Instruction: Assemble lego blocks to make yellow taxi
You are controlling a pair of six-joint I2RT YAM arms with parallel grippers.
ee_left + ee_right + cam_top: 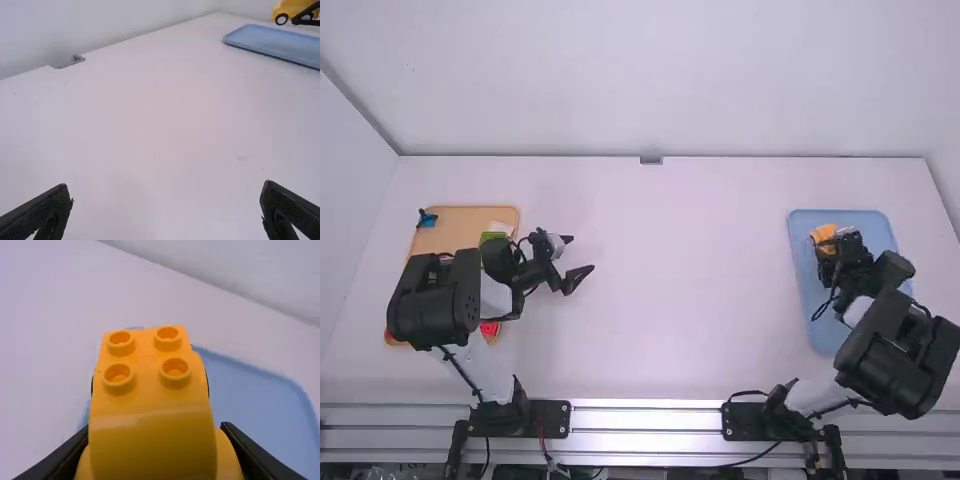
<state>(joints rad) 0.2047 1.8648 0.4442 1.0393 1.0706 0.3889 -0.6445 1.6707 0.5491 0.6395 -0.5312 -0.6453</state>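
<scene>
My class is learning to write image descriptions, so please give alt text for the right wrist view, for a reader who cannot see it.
Yellow toy car body with four round studs on top, held between the black fingers of the right gripper over a blue tray on a white table.

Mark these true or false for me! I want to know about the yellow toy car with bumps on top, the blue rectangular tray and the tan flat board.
1. The right gripper holds the yellow car. True.
2. The left gripper is closed around a block. False: its fingers are apart with nothing between them.
3. The car has six round bumps showing on top. False: four show.
4. The car is over the blue tray. True.
5. The tan board is beside the tray. False: they are at opposite sides of the table.
</scene>
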